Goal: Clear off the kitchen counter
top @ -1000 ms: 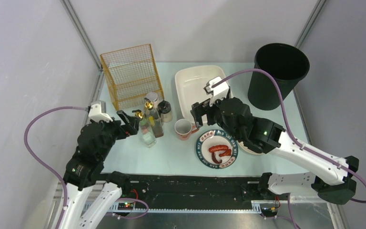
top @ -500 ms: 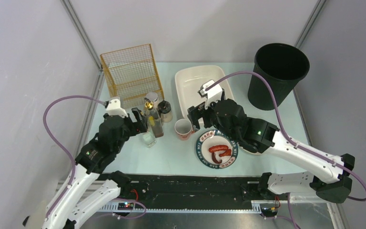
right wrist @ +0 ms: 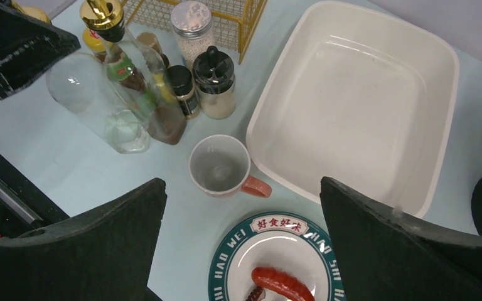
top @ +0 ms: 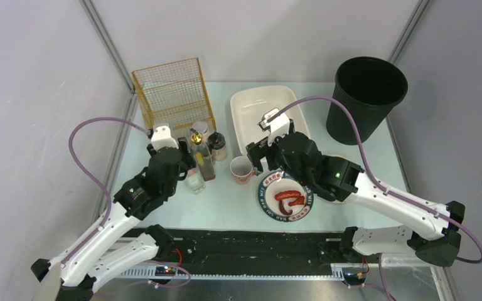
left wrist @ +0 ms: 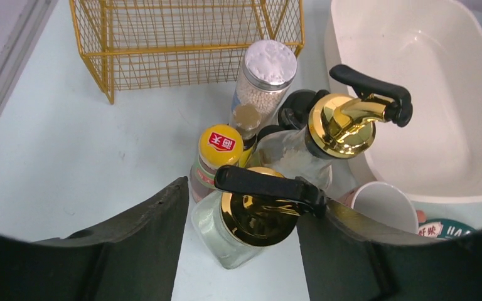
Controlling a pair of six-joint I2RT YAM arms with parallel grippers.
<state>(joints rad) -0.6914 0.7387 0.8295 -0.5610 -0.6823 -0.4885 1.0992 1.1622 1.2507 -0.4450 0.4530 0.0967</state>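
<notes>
- We see the pale mint table (top: 226, 210) across mid-frame.
- Upper left stands a yellow wire basket (top: 182, 119), upper centre a white basin (top: 251, 116), upper right a black bin (top: 345, 125).
- At centre we find clustered bottles (top: 204, 164), a mug (top: 241, 169) and a plate (top: 270, 204).

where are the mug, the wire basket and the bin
mug (right wrist: 218, 169): right wrist view, on its bare inside bottom
basket (top: 182, 122): top view, on its near mesh wall
bin (top: 354, 125): top view, on its black outer wall
</notes>
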